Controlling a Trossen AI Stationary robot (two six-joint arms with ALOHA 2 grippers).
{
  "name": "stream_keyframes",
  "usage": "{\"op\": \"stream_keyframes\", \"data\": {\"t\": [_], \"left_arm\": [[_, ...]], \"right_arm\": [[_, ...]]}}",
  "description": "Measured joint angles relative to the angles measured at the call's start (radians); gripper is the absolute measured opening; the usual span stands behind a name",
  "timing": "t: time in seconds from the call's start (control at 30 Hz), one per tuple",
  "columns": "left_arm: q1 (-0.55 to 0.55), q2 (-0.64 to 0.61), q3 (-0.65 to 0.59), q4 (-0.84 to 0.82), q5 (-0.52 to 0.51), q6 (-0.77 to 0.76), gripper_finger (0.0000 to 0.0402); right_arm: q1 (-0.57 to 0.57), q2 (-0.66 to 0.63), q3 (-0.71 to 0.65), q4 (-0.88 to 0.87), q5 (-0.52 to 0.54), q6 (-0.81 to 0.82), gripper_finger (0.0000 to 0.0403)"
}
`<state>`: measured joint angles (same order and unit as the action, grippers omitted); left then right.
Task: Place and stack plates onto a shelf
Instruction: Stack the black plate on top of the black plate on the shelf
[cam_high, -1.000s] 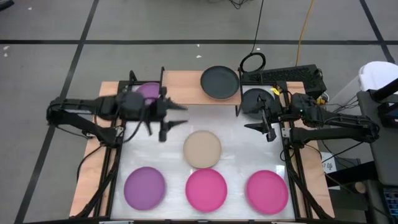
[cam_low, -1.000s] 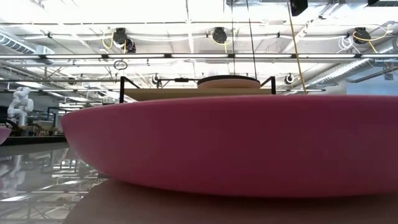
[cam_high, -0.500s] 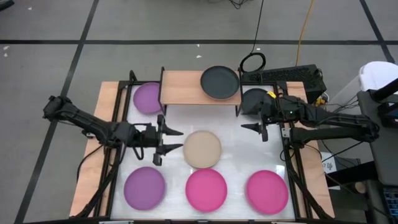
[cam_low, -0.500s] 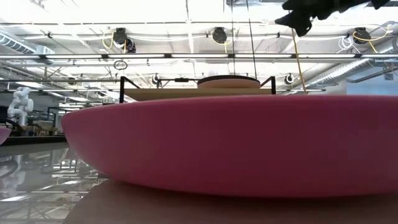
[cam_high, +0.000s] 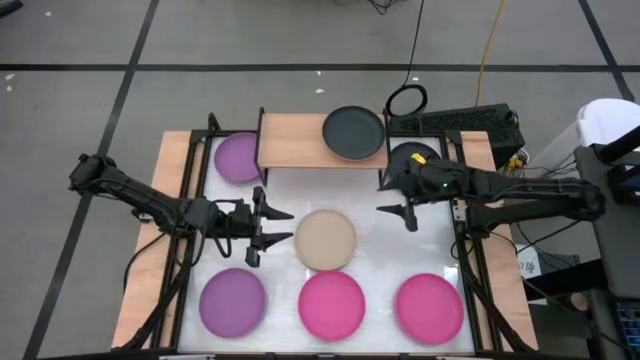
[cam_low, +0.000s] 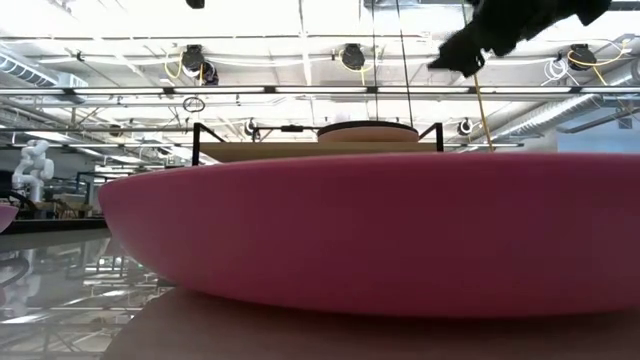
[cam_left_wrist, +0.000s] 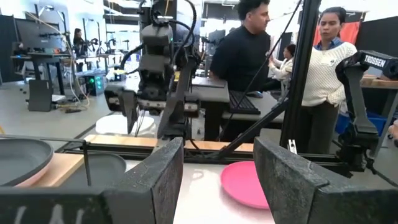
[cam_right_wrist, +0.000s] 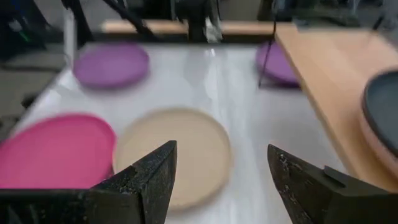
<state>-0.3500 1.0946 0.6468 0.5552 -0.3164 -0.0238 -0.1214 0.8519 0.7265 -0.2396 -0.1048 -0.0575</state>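
The left hand (cam_high: 272, 226) was high over the worktop (cam_high: 385, 250), just left of the beige plate (cam_high: 325, 239). Its two fingers were spread apart and held nothing. They pointed right, toward the beige plate, but level and well above it, not ready to take it. The right hand (cam_high: 398, 207) hung above the worktop on the right side, near the front leg of the shelf (cam_high: 300, 140). Its fingers were apart too, and empty. It also pointed toward the beige plate, which showed between its fingers (cam_right_wrist: 140, 180) in the right wrist view.

The beige plate lay flat in the middle of the worktop, between the two hands. It was round, so it had no long side, and its open face looked up. That probably made it easy to slide a finger under the rim.

On the near edge lay three more plates in a row: a purple plate (cam_high: 232, 300) on the left, a magenta plate (cam_high: 332, 303) in the middle and a pink plate (cam_high: 430, 306) on the right. All were flat and apart from each other.

The shelf stood at the far side. A black plate (cam_high: 354, 132) sat on its right end. Another purple plate (cam_high: 238, 156) lay at its left end, on the worktop it seemed, not on the board. Most plates were not yet on the shelf, so much of the job seemed left.

People stood in the room behind.
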Motion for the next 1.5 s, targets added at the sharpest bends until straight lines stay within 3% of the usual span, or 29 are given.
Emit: {"op": "stream_keyframes", "data": {"t": [0.23,0.53,0.83,1.5], "left_arm": [[0.000,0.000,0.000,0.000,0.000,0.000,0.0200],[0.000,0.000,0.000,0.001,0.000,-0.012,0.0200],[0.000,0.000,0.000,0.001,0.000,-0.012,0.0200],[0.000,0.000,0.001,-0.004,0.000,-0.012,0.0200]], "right_arm": [[0.006,0.057,0.000,-0.156,0.115,0.006,0.0231],[0.006,0.096,0.000,-0.389,0.287,0.227,0.0231],[-0.021,0.174,-0.021,-0.505,0.498,0.229,0.0231],[-0.330,0.358,-0.173,-0.230,0.500,0.140,0.0231]]}}
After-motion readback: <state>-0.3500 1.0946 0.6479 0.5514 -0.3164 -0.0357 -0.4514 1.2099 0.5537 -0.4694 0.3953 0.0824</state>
